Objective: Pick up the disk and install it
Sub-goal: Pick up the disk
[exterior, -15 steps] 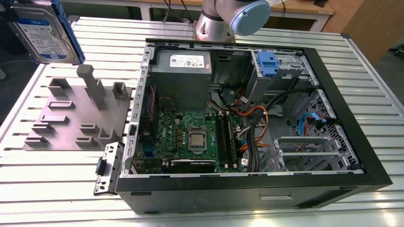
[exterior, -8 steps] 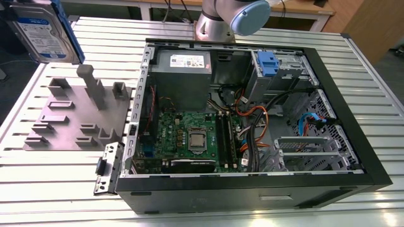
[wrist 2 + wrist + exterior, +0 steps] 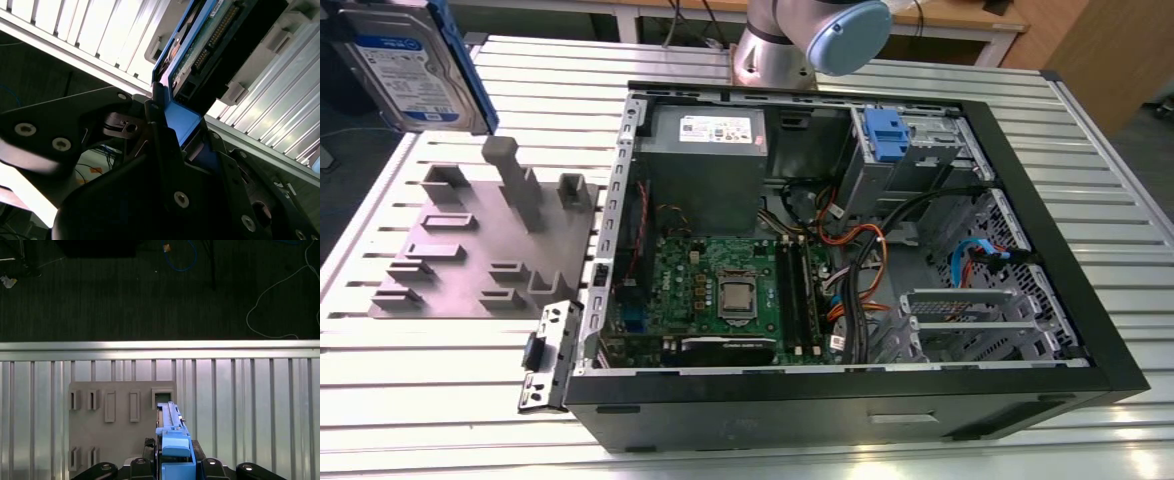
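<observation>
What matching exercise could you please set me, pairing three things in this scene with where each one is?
Things:
1. the disk
2. the grey fixture block
3. the power supply

Places:
A. on the slatted table, at the exterior view's left of the computer case
B. inside the computer case
C. gripped in the hand

Pairs: 1-C, 2-A, 3-B.

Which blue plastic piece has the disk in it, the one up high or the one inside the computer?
The high one: its blue frame hugs the disk, clamped in the gripper. The blue tab inside the computer holds none.
</observation>
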### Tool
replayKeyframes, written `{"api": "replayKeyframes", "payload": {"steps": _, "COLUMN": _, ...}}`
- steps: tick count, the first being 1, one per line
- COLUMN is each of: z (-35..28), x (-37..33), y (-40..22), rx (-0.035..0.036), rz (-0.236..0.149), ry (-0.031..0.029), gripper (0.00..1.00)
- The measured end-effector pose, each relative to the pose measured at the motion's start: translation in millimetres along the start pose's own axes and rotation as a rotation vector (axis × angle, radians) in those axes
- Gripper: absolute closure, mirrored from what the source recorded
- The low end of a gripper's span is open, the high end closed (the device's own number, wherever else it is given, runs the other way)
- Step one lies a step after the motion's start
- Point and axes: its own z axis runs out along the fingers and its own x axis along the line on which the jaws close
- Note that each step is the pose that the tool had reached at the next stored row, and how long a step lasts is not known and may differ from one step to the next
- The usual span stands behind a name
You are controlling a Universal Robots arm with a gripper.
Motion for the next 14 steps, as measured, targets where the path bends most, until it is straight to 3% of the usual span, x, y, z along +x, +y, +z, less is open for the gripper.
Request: {"api": "replayKeyframes", "payload": {"steps": 14, "z": -3.2, "x": -0.1, "y": 0.0, "rx": 0.0001, "rz": 0.000, "ry": 0.0000, "gripper": 0.63}}
